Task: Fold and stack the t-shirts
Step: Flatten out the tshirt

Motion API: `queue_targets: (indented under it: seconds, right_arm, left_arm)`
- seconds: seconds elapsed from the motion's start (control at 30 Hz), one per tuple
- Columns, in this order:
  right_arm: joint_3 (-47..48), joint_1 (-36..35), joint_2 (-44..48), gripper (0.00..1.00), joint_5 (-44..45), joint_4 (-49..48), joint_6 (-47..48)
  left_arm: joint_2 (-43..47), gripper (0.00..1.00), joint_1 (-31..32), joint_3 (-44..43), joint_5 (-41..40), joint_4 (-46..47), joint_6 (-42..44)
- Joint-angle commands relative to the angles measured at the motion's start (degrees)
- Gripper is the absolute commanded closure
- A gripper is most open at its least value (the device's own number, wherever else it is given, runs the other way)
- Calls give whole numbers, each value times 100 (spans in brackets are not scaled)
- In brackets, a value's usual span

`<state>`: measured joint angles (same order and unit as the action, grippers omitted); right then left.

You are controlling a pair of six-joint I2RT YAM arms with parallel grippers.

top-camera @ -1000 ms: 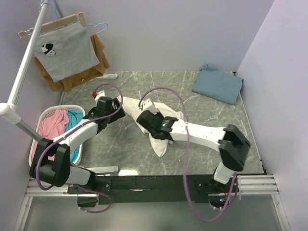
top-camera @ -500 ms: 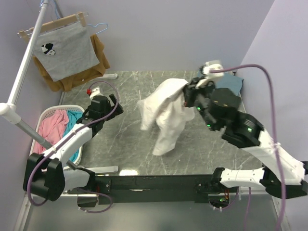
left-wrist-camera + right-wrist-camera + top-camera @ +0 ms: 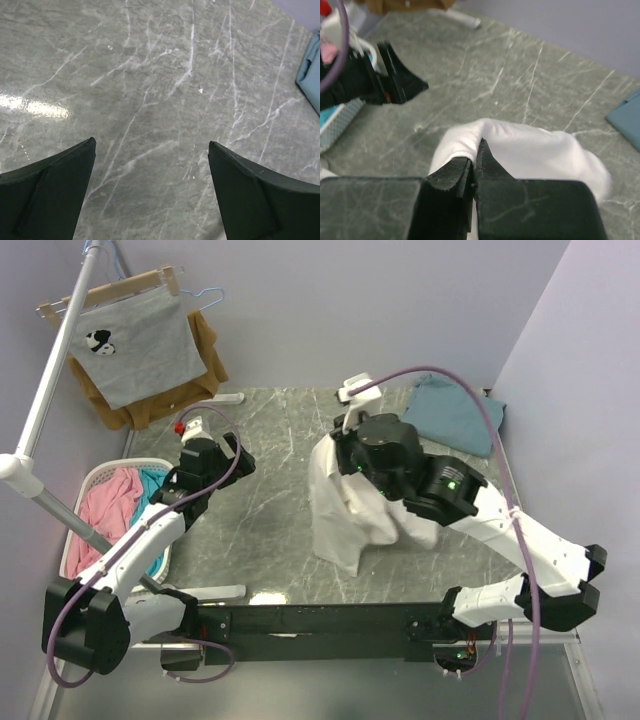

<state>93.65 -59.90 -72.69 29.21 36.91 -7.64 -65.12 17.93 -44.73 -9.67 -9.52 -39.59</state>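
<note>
Spreading of the white tee (image 3: 338,515) is the step in hand, I judge: the right pincer (image 3: 476,150) is clamped on a bunched fold and holds it above the surface (image 3: 265,530), hem draping down (touching or not, I cannot tell). The left pincer (image 3: 150,185) hovers with its jaws apart over bare stone. Next the tee needs laying flat, likely with both arms. The teal tee (image 3: 455,415) lies folded in the far right corner. The basket (image 3: 100,472) holds pink cloth (image 3: 105,510) and blue cloth (image 3: 155,490).

The soft white cloth t-shirt (image 3: 338,515) hangs bunched and crumpled from the closed right pincer (image 3: 476,150), above the middle of the grey marbled desk (image 3: 270,530). The dusty teal-blue cloth t-shirt (image 3: 455,412) lies folded flat at the desk's far right corner.
</note>
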Motion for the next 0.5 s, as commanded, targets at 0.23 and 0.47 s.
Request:
queue_targets:
  seconds: [0.23,0.47]
  right_arm:
    - [-584,1048,-895,100,-11,-1404,123]
    - [328,2034,-2670,100,67,-1951,149]
  left_arm:
    - [597,1,-18,113,237,-6,101]
    - [721,0,122,579,1160,731,180]
